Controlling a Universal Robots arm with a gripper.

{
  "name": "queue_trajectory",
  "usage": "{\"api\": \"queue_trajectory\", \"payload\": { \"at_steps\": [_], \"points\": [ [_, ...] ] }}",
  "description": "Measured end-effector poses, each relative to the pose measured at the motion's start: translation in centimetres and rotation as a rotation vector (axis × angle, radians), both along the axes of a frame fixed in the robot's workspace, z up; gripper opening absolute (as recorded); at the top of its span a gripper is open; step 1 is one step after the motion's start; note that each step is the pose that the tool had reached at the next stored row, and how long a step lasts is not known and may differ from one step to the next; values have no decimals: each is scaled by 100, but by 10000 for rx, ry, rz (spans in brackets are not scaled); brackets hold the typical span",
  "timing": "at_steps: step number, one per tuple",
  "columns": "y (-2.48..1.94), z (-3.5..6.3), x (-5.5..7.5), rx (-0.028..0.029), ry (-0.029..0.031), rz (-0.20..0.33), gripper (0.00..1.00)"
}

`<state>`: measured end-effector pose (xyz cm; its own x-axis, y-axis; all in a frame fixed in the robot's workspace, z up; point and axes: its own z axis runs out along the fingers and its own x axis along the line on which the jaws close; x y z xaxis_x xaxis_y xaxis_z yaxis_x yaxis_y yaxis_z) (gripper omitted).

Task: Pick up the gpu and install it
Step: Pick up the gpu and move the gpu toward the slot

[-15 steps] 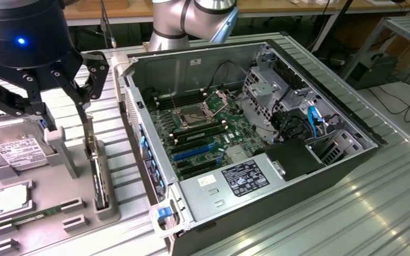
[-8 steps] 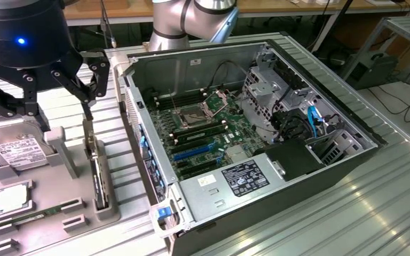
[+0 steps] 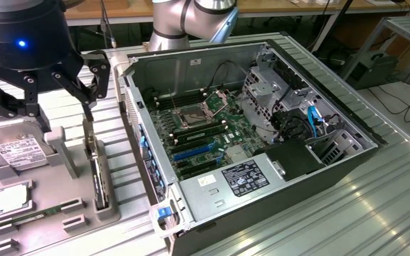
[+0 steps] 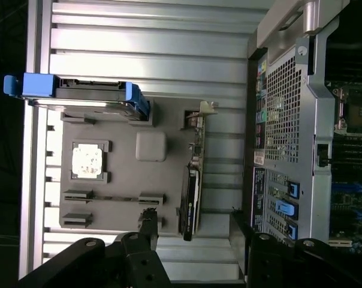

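Ribbed metal bench [image 3: 376,213], with lab desks and cables behind it. On it is a grey tray [image 3: 73,194] and beside that an open PC case [image 3: 183,69].

Gripper [image 3: 66,121]: fingers [image 3: 86,101] spread wide and holding nothing. It hangs over the tray.

Tray contents:
- gpu [image 3: 98,176] stands on edge in its slot on the case side of the tray. In the wrist view the card runs lengthwise into the gap between the two fingers, with clear space on both sides and touching neither. In the exterior view it sits right under the finger nearer the case. I can't tell from that view how far the fingertip is above the card.
- hdd [image 3: 13,152], white label facing sideways, sits outside the finger farther from the case.
- cpu [image 3: 11,198] lies flat in a square pocket on the same side as the hdd.
- memory stick [image 3: 38,216], green, lies on the tray past the cpu.

Case contents:
- The side panel is off and the case lies well outside the finger gap, past the gpu.
- motherboard [image 3: 205,133] has an open socket [image 3: 190,114].
- The long dark slots and blue slots look empty.
- psu [image 3: 241,178] sits at the near end, label up.
- drive cage [image 3: 262,90] and a blue cable [image 3: 312,114] are on the far side.
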<state>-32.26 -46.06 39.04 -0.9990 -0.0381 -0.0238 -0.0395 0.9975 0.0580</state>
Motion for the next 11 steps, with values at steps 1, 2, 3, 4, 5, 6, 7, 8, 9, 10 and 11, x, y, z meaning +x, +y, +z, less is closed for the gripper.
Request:
{"api": "queue_trajectory", "payload": {
  "at_steps": [1,2,3,4,5,6,7,8,9,10,11],
  "points": [
    [0,-5,1,0,0,-44,60],
    [0,-10,3,0,0,-75,60],
    [0,-16,4,0,0,-88,60],
    [0,-29,4,1,-2,-106,60],
    [0,-39,5,1,-1,-116,60],
    [0,-50,5,0,-1,-123,60],
    [0,-60,5,1,-1,-129,60],
    [0,-70,5,0,-1,-136,60],
    [0,-78,5,0,0,-140,60],
    [0,-87,5,0,0,-143,60],
    [0,-98,5,0,0,-145,60]
  ]
}}
